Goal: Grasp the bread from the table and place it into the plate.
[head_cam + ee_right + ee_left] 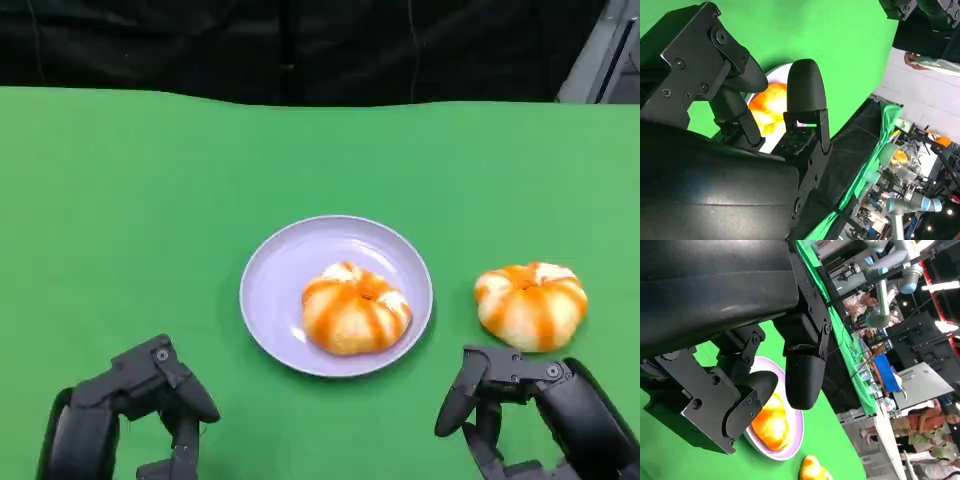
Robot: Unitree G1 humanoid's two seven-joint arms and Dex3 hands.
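Observation:
A lilac plate [296, 262] lies at the table's middle with one orange-striped bread roll [355, 308] resting in it. A second, similar bread roll [531, 304] sits on the green cloth just right of the plate. My right hand [545, 415] hovers at the near edge, directly in front of that second roll, fingers apart and holding nothing. At the lower left my left hand [130, 410] is likewise empty, its fingers nearly closed. The left wrist view shows the plate [791, 447], its roll [771, 427] and the loose roll [812, 469]. Between the right hand's fingers [805, 90] appears the plated roll [767, 105].
The green cloth [150, 200] covers the whole table; a black backdrop runs along its far edge. The wrist views show a lab background with another robot arm [885, 285] and people standing beyond the table.

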